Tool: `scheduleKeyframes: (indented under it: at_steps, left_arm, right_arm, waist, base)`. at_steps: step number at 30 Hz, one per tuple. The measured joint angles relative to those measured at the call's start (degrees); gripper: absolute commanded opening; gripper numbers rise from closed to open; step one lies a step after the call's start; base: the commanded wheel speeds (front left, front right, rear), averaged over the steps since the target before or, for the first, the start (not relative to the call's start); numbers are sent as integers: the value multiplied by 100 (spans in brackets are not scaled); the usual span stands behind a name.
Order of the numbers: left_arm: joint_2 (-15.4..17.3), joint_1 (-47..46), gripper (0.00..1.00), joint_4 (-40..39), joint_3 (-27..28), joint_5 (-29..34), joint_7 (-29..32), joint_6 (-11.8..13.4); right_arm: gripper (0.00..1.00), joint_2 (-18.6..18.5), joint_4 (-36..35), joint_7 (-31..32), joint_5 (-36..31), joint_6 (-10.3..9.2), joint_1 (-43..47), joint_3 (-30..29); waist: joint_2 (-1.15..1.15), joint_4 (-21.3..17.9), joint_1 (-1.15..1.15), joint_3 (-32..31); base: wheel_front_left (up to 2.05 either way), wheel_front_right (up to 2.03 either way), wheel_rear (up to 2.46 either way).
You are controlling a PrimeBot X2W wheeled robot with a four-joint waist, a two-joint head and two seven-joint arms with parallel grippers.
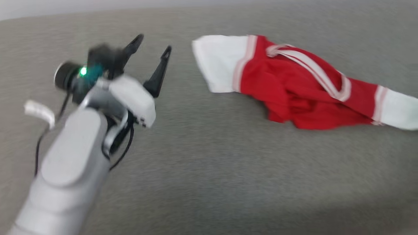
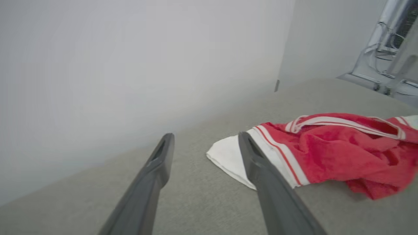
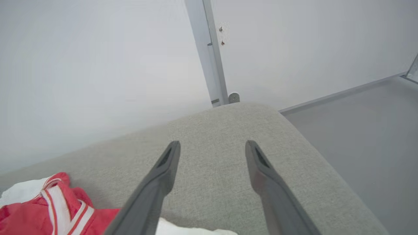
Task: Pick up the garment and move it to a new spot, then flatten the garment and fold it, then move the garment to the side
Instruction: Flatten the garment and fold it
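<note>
On grey cushion (image 1: 209,169), crumpled garment (image 1: 287,88), long axis left-right, white sleeves (image 1: 218,62) at ends

The left gripper (image 1: 152,45) hovers left of the garment (image 1: 294,88), apart from it. Its fingers are spread wide and empty, and its pale forearm (image 1: 65,169) slants toward the garment. The right gripper (image 3: 212,145) hangs at the garment's right end, fingers wide apart, holding nothing.

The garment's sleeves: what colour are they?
The sleeves are white; the head view shows it best.
</note>
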Motion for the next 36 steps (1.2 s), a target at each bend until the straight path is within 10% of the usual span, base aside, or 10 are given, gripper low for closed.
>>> scheduleKeyframes:
  at_steps: [14, 22, 23, 26, 36]
  left_arm:
    - [523, -2118, 100, 2668, -902, -2342, 4034, 62]
    - [355, -2602, 100, 3214, -613, -2784, 4446, 267]
    - [327, -2617, 95, 3228, -609, -2826, 4461, 229]
    - [203, -2631, 0, 3240, -668, -2848, 4308, 131]
    - [267, -2392, 0, 3435, -537, -3019, 3287, 24]
  right_arm:
    - [100, 1504, -1871, -1, -2140, 0, 1703, -2294]
    - [100, 1807, -2269, 0, -2483, 0, 1915, -2544]
    - [100, 1822, -2297, 0, -2510, 0, 1929, -2562]
    - [100, 1825, -2383, 22, -2582, 0, 1955, -2636]
    - [100, 1786, -2806, 303, -2856, 0, 2052, -2948]
  waist:
    - [0, -1506, 0, 649]
    - [0, -1832, 0, 930]
    - [0, -1832, 0, 942]
    - [0, -1764, 0, 953]
    - [0, -1221, 0, 801]
  base:
    - [0, 0, 0]
    - [0, 0, 0]
    - [0, 0, 0]
    - [0, 0, 0]
    - [0, 0, 0]
